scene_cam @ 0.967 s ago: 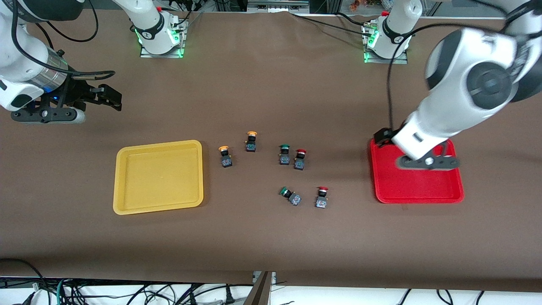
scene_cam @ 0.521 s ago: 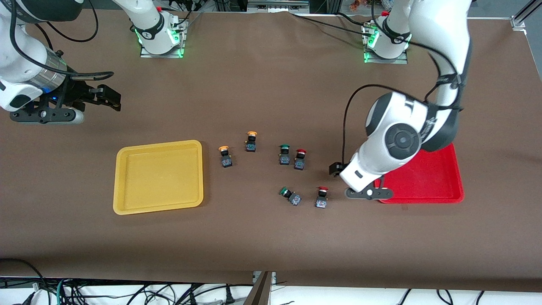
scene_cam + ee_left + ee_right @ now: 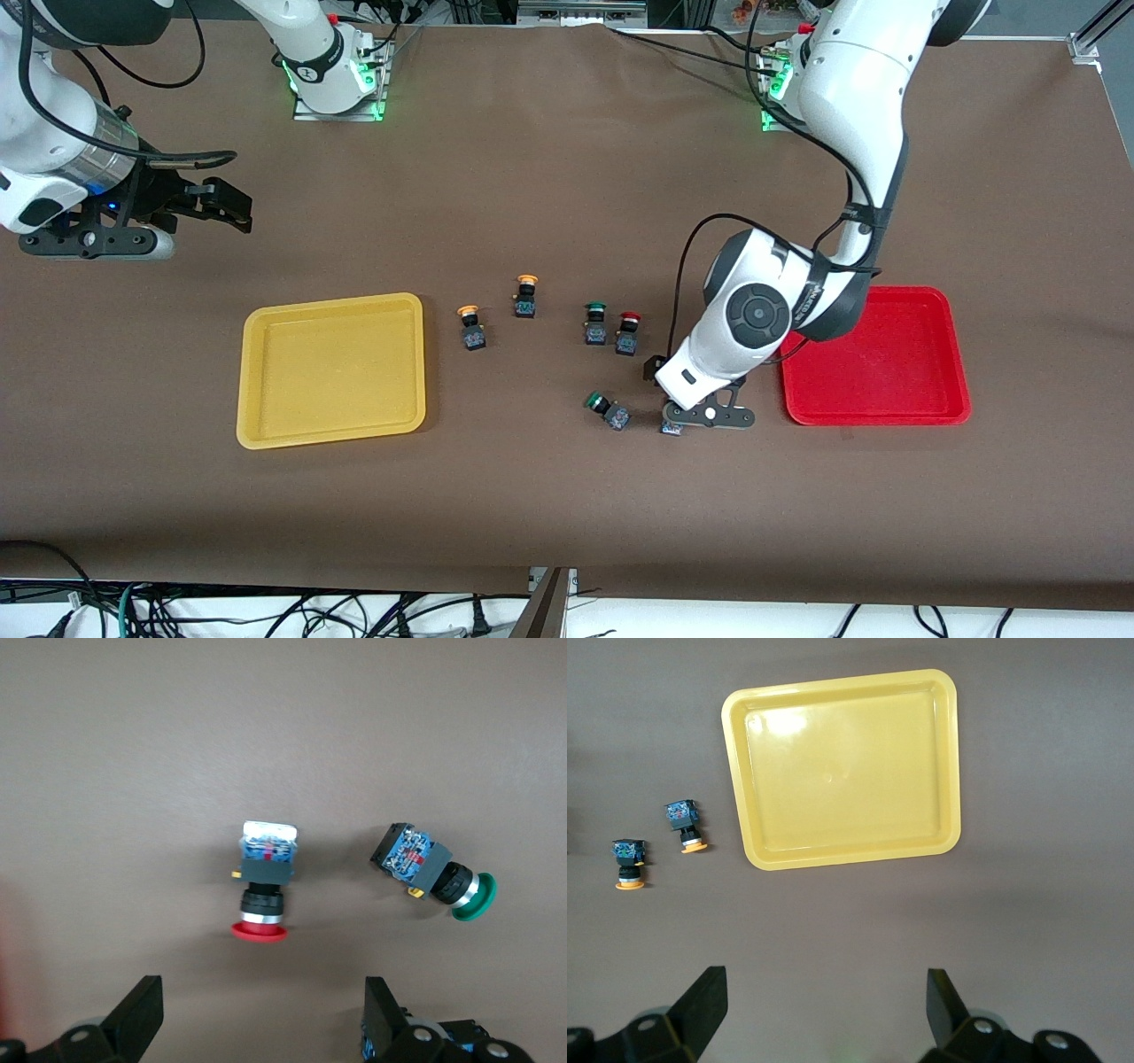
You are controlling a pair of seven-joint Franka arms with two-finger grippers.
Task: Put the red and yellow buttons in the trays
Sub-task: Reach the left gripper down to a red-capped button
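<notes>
Brown table [image 3: 549, 177] carries both empty trays. Green button [image 3: 434, 873] lies just beside a red button [image 3: 263, 881], nothing between them. Left claw [image 3: 261, 1028], released, hangs over that red one. Right claw [image 3: 824, 1014] waits released, high above the yellow tray [image 3: 842, 771].

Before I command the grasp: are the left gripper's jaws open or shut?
Open. In the left wrist view the left gripper's two fingers stand wide apart, over the red button lying on the table.

I can read no text, label, brand, number or sign anywhere here; the markings on the small switch bodies are too tiny to read.
</notes>
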